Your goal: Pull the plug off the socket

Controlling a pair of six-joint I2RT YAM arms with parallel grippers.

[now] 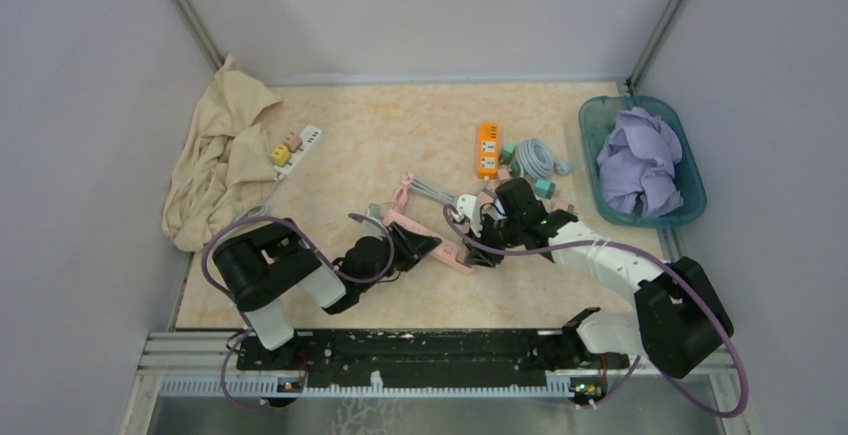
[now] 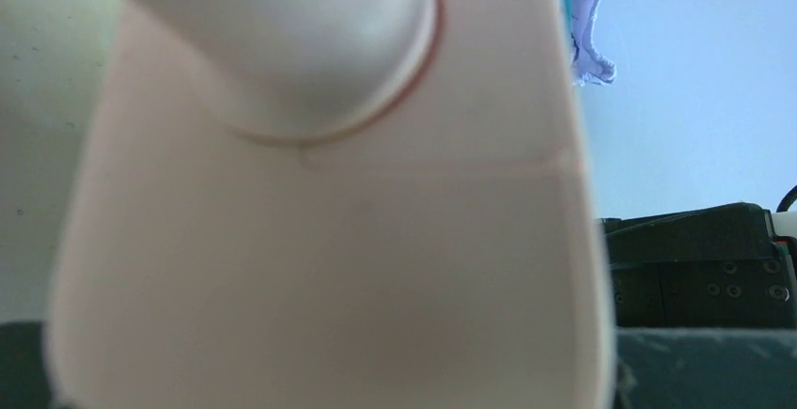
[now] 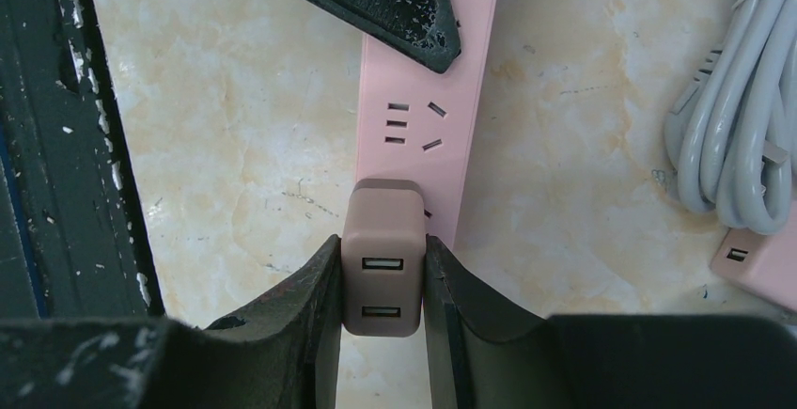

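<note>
1. Right gripper [image 3: 382, 273]: held narrow, its fingers [image 3: 315, 296] pressed on both flanks of the plug [image 3: 381, 226], a brown-pink two-port USB block. The plug is set on the near end of the pink power strip [image 3: 428, 117]. Whether its pins are seated cannot be told.
2. Strip: laid straight ahead of the right fingers, with unused sockets just beyond the plug. Bare table [image 3: 235, 146] is left open along both its long edges.
3. Left gripper [image 1: 425, 245]: set on the strip's far part, one black finger lying over it. Whether the strip is clamped cannot be told.
4. Grey coiled cable [image 3: 738, 127]: right of the right gripper, apart from the strip. A second pink strip [image 3: 761, 263] is shown beside it, corner only.
5. Farther ahead: orange strip [image 1: 487, 149], and a teal basket [image 1: 590, 130] holding purple cloth [image 1: 640, 160]. A beige cloth [image 1: 215, 170] is heaped beyond the left gripper.
</note>
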